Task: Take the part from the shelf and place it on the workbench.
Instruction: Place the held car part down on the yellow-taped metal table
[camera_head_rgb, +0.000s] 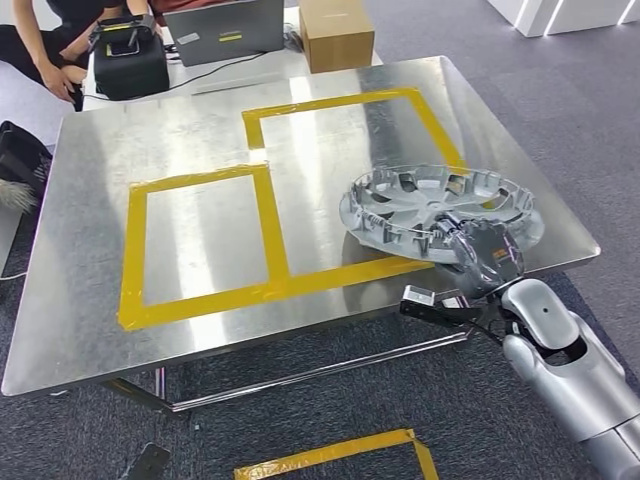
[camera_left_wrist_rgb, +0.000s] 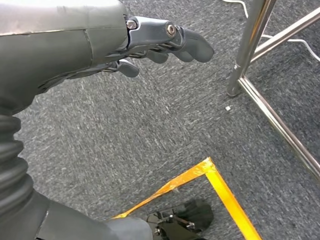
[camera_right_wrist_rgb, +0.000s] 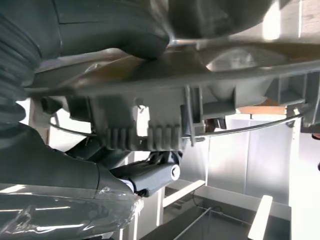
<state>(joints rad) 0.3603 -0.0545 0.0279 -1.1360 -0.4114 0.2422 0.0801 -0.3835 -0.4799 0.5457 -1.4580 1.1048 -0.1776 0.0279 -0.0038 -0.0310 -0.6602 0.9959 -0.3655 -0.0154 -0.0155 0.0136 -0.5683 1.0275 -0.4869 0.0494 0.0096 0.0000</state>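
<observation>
Hubcap (camera_head_rgb: 434, 208) sits on the bench (camera_head_rgb: 204, 150) at about 4 o'clock, close to the near edge. Your right hand (camera_head_rgb: 477, 255) clamps its near rim. Left hand (camera_left_wrist_rgb: 166, 42) hangs loose, holding nothing. Looks light, thin plastic, flexy: grip the rim, never the spokes.

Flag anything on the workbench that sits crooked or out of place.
The wheel cover is tilted, its near edge held up by the right hand, and it straddles the yellow tape of the far marked rectangle near the workbench corner.
</observation>
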